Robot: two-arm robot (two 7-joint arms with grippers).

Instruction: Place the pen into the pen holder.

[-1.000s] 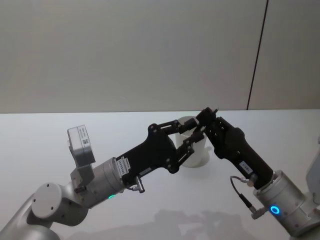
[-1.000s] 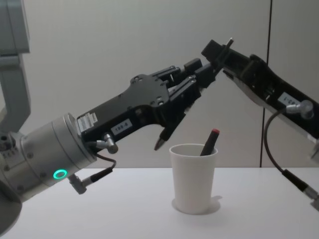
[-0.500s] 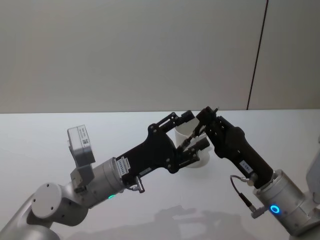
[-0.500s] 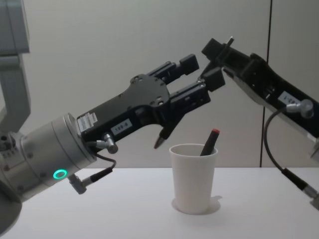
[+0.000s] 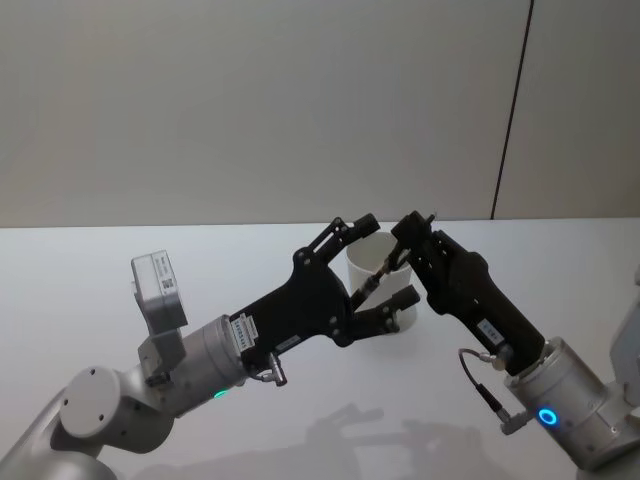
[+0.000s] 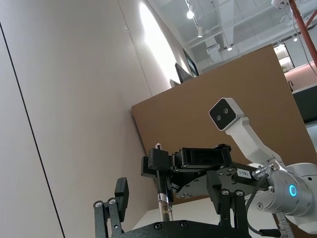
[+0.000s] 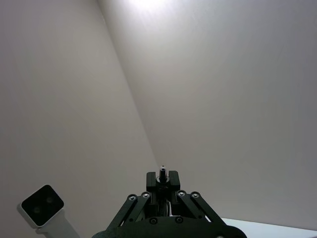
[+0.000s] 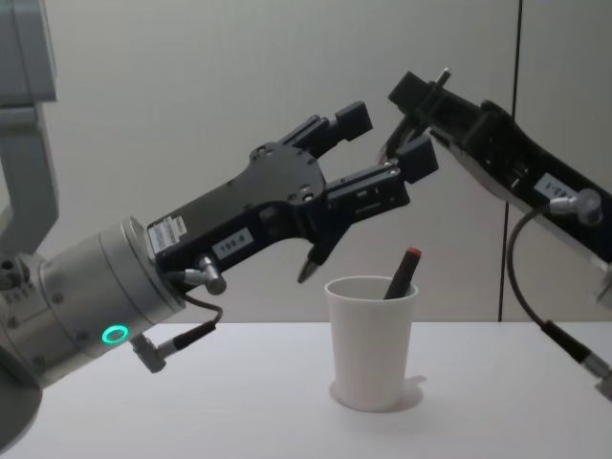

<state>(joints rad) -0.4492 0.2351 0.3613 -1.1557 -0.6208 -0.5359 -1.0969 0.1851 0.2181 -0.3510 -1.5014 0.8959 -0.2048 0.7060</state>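
over the bench: both arms reach in and meet in the air above the holder, the left from the robot's left, the right from its right.
bench: plain white, carrying the holder near the middle of the chest view.
holder: white tapered cup with a rolled rim, upright, mouth open upward.
red-capped pen: stands inside the holder, leaning on the rim on the robot's right, red end poking above it.
right tool: high above the holder and a little to the robot's right, arm sloping down to the lower right edge; its fingers are closed tight on the pen.
pen: thin, with a clear part of the barrel, gripped near one end by the right tool; a short tip sticks out past the fingers on the upper side, and the longer part slants down toward the left tool. it hangs in the air, well clear of the holder's rim.
left tool: raised above the holder's left side, fingers spread wide and holding nothing; the pen's free part passes between the two fingers. whether either finger touches it i cannot tell.
wall: pale and bare behind the bench, with one dark upright seam on the robot's right.
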